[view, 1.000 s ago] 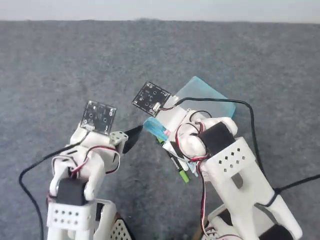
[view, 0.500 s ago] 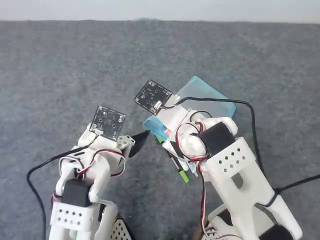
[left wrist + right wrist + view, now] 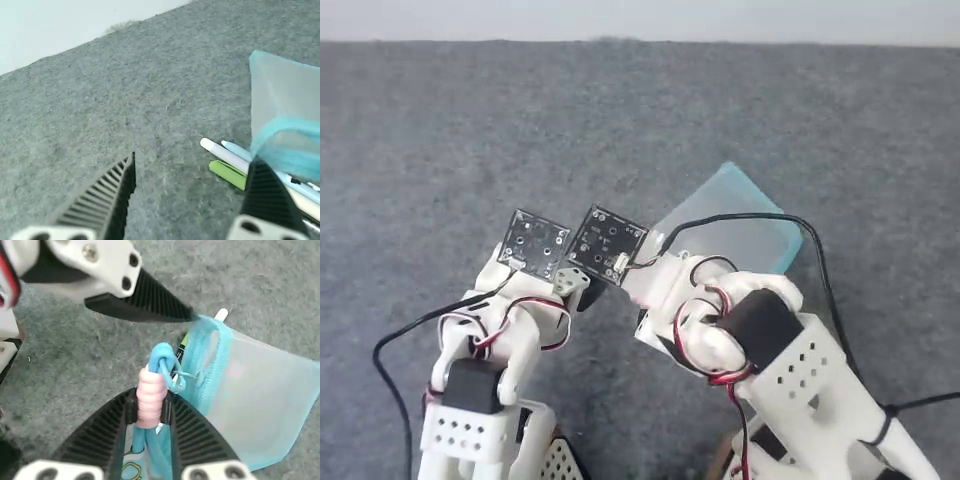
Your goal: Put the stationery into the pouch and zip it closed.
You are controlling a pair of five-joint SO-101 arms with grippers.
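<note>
The translucent blue pouch (image 3: 730, 225) lies on the grey carpet beyond my right arm. In the right wrist view my right gripper (image 3: 150, 395) is shut on the pink zipper pull (image 3: 150, 402) with its blue cord, at the pouch's (image 3: 250, 400) zipper end. A black finger (image 3: 142, 305) of the left arm touches that same end. My left gripper (image 3: 195, 160) is open, and between its fingers lie a white pen (image 3: 225, 155), a green pen (image 3: 227, 172) and a light blue pen (image 3: 240, 150), beside the pouch's (image 3: 285, 115) blue edge. In the high view the left gripper (image 3: 582, 292) sits close to the right arm's camera board.
Grey carpet (image 3: 470, 130) covers the whole table, with open room to the left and far side. The two arms stand very close together near the front. A black cable (image 3: 815, 260) loops over the pouch's near side.
The right arm has pulled toward the left arm with the zipper pull, dragging the pouch with it; the pens are now hidden under it in the high view. The left arm shifted right earlier.
</note>
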